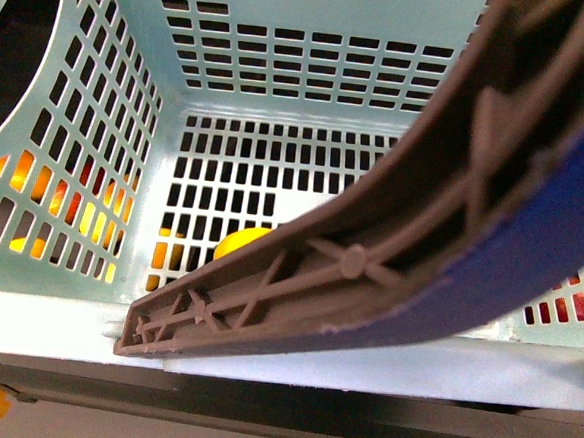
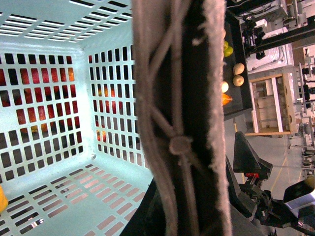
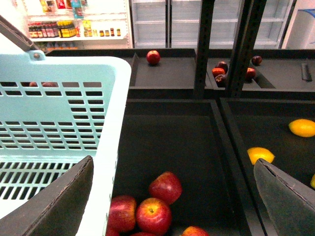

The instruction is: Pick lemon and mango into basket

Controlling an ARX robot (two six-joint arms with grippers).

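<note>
Front view: the basket (image 1: 57, 283) fills my screen. Its brown handle (image 1: 370, 255) crosses it, and a yellow fruit (image 1: 240, 240) lies on the floor behind; lemon or mango, I cannot tell.

Left wrist: the handle blocks the left claw, so I cannot tell its state.

Right wrist: the right claw (image 3: 172, 164) is released and empty above apples (image 3: 153, 214) beside the basket. What look like the lemon (image 3: 261, 154) and mango (image 3: 302, 127) lie in the next bin (image 3: 275, 113).

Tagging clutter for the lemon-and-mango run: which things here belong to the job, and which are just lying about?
Job: basket; brown handle; yellow fruit inside it; nearer yellow fruit and farther orange-yellow fruit in the neighbouring bin (possible lemon or mango); right gripper, open.
Lying about: red apples beside the basket; single apple in the far bin; dark-red fruits by the post.
</note>
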